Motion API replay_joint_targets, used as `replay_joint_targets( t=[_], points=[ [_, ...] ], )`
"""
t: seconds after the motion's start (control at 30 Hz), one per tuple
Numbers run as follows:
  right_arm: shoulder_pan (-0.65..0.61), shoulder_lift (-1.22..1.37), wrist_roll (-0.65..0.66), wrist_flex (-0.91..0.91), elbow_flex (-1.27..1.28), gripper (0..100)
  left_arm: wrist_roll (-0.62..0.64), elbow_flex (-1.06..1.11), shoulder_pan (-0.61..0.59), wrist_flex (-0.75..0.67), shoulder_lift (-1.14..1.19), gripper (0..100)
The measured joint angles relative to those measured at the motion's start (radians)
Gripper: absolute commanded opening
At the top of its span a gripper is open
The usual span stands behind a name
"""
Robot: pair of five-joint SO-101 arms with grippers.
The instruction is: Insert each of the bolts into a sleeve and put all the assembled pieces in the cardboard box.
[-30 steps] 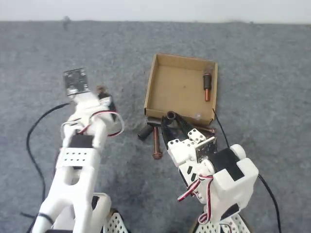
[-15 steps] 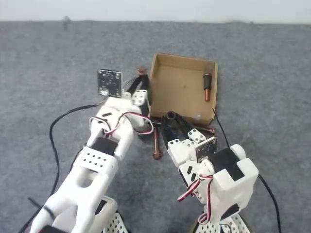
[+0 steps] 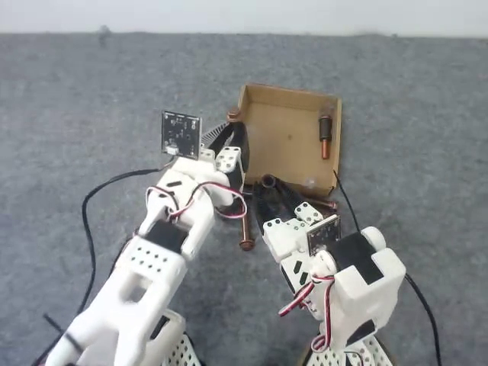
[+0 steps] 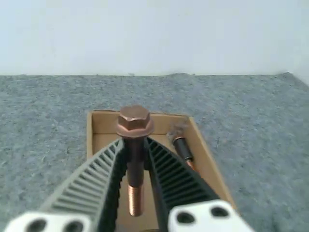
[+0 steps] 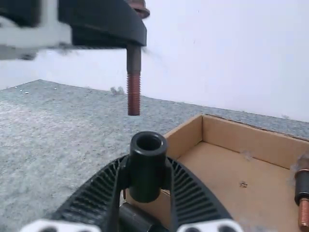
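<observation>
This looks like a small robotics lab or test bench. A counter point(image 3: 427, 91) covered in grey felt-like fabric ends at a plain white wall point(image 3: 244, 15) along its far edge. At the near edge stand the left arm point(image 3: 145, 267) and the right arm point(image 3: 351, 278), white plastic, with a bare circuit board point(image 3: 181, 133) and a loose black cable point(image 3: 86, 229).

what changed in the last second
The left gripper, shut on a bolt, swung from the table's left side to the cardboard box and holds it beside the box wall, higher than the sleeve. The right gripper stayed shut on the upright sleeve; the assembled piece in the box and the loose bolt did not move.
</observation>
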Motion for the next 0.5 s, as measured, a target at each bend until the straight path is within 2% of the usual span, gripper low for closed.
replay_joint_targets(
  t=[0.23,0.5],
  points=[
    [0.0,0.0,0.0,0.0,0.0,0.6,0.0,0.0,0.083,0.209,-0.244,1],
    [-0.006,0.0,0.0,0.044,0.0,0.6,0.0,0.0,0.103,0.233,-0.265,1]
  ],
)
